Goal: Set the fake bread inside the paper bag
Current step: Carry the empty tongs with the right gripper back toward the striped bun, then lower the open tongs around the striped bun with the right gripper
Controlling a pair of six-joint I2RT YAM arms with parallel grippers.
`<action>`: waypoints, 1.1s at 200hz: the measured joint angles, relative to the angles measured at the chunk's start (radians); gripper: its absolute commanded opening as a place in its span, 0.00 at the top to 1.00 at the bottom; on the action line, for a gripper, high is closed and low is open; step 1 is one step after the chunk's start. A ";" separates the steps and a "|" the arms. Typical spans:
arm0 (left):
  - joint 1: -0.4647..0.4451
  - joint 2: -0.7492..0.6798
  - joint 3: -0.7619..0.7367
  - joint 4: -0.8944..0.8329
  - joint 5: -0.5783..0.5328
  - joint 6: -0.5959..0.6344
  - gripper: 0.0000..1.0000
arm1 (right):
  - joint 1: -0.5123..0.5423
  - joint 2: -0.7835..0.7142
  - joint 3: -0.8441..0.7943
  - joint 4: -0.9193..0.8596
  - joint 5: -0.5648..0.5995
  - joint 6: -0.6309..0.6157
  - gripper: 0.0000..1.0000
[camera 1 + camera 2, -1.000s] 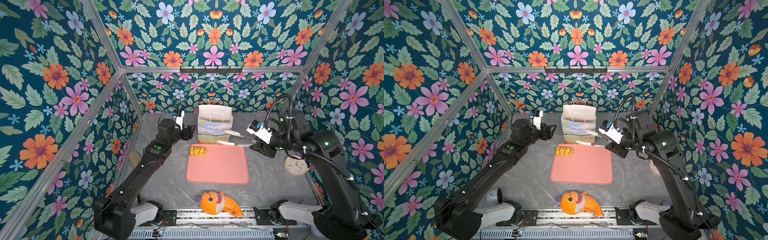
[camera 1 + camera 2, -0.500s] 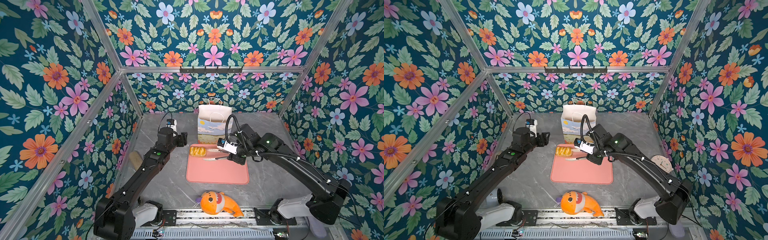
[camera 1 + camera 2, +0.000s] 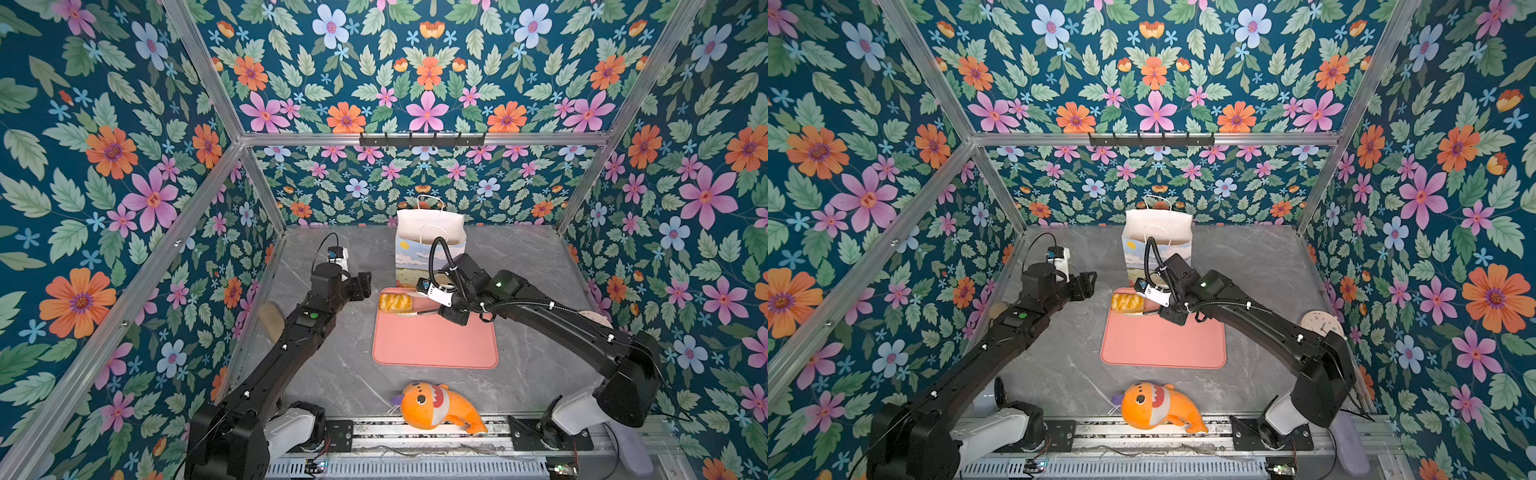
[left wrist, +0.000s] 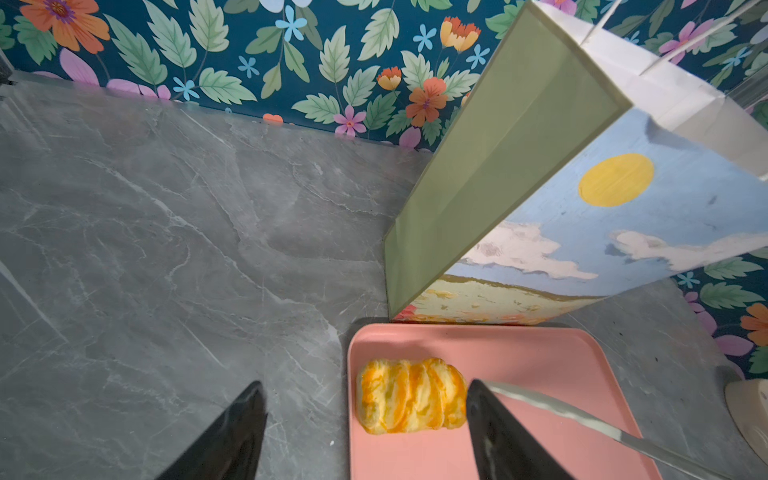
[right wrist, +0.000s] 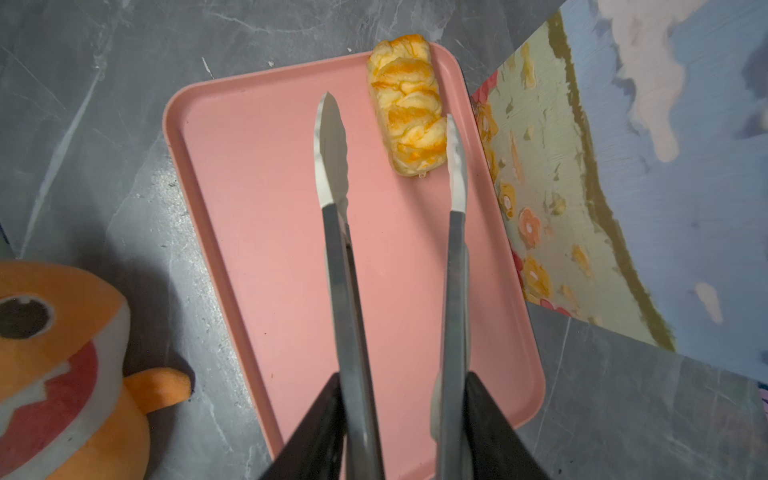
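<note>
1. Now the right hand [image 5: 405, 399] is clamped partway on the tongs [image 5: 336, 249], gripping their handles. Their tips are left spread, likely to straddle the bread [image 5: 409, 106].
2. Bread lies in the tray's [image 5: 270, 249] corner by the bag [image 3: 430, 226], with 1 tip just beside it and the other over bare tray.
3. Left hand [image 3: 362, 286] hangs wide open and empty just off that corner, probably keeping out of the tongs' way.
4. Bag stands upright just behind the tray, mouth up to receive.

Braided bun [image 3: 395, 302] near upright paper bag [image 3: 409, 258]
</note>
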 measured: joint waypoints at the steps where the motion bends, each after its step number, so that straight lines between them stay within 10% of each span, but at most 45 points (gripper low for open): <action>1: 0.000 0.000 0.000 0.000 0.001 0.000 0.24 | 0.000 0.002 0.000 0.002 0.000 -0.001 0.55; 220: 0.013 -0.013 -0.028 0.008 0.064 0.008 0.24 | -0.009 0.232 0.121 0.052 0.053 -0.093 0.54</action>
